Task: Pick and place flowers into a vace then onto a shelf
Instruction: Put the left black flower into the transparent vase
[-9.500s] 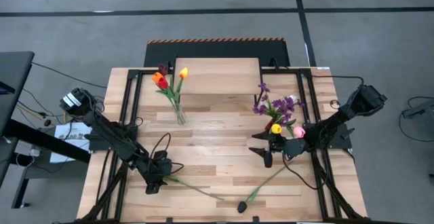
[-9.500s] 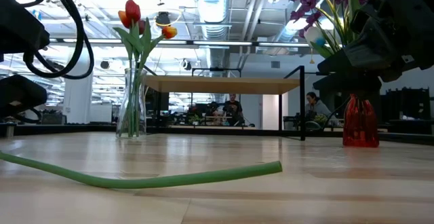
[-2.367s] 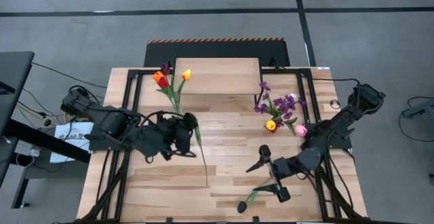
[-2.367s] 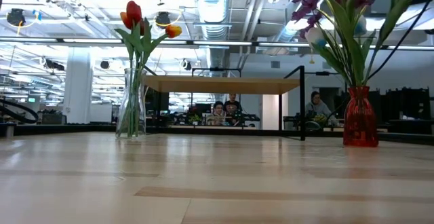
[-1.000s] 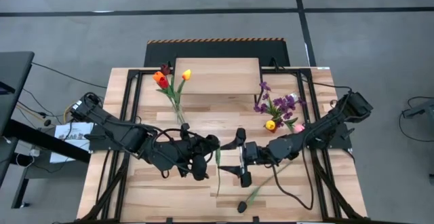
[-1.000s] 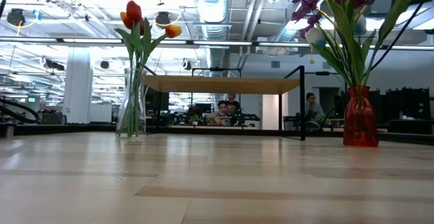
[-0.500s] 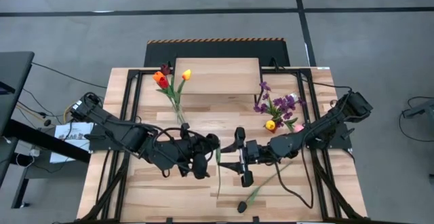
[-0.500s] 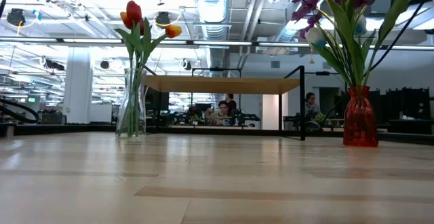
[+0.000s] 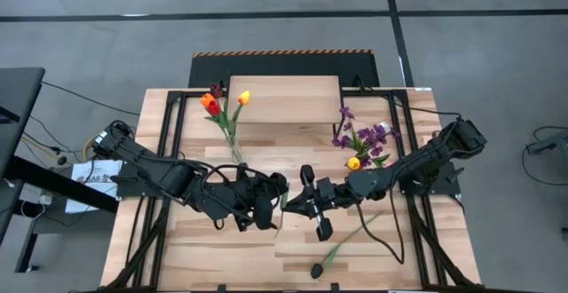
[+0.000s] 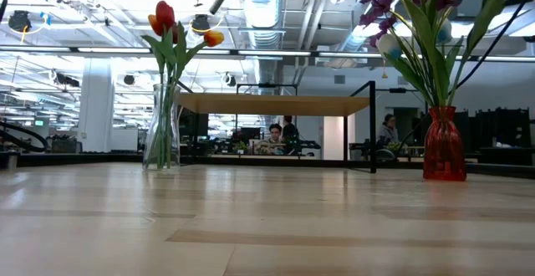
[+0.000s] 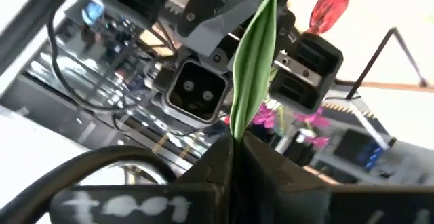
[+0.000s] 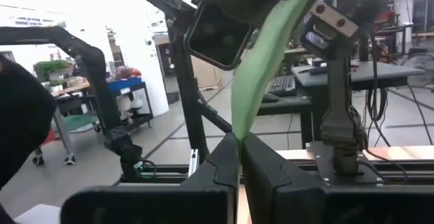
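Two hands meet mid-bench, and both are clamped on the same green stem [image 9: 282, 206]: the left hand [image 9: 273, 200] pinches it between closed fingers, as its wrist view shows with the stem [image 11: 254, 54] rising straight out of the shut tips, and the right hand [image 9: 300, 206], facing it almost nose to nose, has its fingers closed on that stem [image 12: 261, 68] too. Looks like a hand-over in mid-air, both ends gripped, neither let go. Just behind the left hand, the clear vase [image 10: 162, 127] carries red, orange and yellow tulips [image 9: 218, 103]; behind the right hand, the red vase [image 10: 443, 145] holds purple sprigs and more blooms [image 9: 362, 140]. Nearer the front edge, below the right hand, one flower with a dark head [image 9: 317, 270] lies loose on the bench [image 9: 231, 262]. So by my reckoning most flowers are vased, two remain, and neither vase is on the shelf [image 9: 286, 99] yet.
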Tool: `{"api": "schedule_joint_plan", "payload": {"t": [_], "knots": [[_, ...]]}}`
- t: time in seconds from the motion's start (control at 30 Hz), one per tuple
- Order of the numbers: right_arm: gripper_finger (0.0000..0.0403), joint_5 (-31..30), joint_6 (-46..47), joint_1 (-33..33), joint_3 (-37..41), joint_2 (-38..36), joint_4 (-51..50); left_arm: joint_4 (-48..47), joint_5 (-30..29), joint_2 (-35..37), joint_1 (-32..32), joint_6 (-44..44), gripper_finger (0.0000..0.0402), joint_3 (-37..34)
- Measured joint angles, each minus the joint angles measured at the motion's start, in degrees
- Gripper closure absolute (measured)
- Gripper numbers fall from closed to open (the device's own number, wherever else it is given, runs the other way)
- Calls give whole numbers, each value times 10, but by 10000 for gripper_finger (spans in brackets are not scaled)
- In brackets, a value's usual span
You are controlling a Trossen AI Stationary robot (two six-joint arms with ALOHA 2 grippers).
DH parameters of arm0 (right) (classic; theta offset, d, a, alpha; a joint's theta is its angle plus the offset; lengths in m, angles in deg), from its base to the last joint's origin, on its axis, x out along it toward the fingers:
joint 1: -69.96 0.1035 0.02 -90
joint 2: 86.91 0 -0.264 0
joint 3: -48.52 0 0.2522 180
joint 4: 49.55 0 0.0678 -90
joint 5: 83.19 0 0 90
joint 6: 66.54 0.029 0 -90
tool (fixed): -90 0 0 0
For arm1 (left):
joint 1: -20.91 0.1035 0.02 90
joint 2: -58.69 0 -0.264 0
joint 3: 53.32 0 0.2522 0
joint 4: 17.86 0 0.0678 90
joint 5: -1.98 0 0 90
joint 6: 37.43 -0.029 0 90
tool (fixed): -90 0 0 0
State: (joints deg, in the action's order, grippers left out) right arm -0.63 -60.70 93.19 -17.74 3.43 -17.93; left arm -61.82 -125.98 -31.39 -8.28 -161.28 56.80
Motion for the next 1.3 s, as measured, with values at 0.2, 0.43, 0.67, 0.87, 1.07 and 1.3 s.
{"api": "schedule_joint_plan", "payload": {"t": [0.2, 0.43, 0.67, 0.87, 1.07, 1.3], "knots": [[401, 1, -3, 4, -1, 0, 1, 10, -13, 0, -14, 139, 390, 0], [402, 2, -4, 4, -2, -1, -1, 12, -16, 0, -16, 165, 390, 0], [402, 0, -4, 4, -2, -1, -4, 7, -19, 0, -16, 125, 390, 0], [403, -1, -3, 4, -1, -1, -8, -11, -13, 0, -16, 130, 389, 0], [403, 0, -3, 4, 0, 0, -13, -13, 16, 0, -16, 152, 345, 0], [403, -2, -3, 2, 0, 0, -10, -29, 42, 0, -12, 163, 267, 1]]}}
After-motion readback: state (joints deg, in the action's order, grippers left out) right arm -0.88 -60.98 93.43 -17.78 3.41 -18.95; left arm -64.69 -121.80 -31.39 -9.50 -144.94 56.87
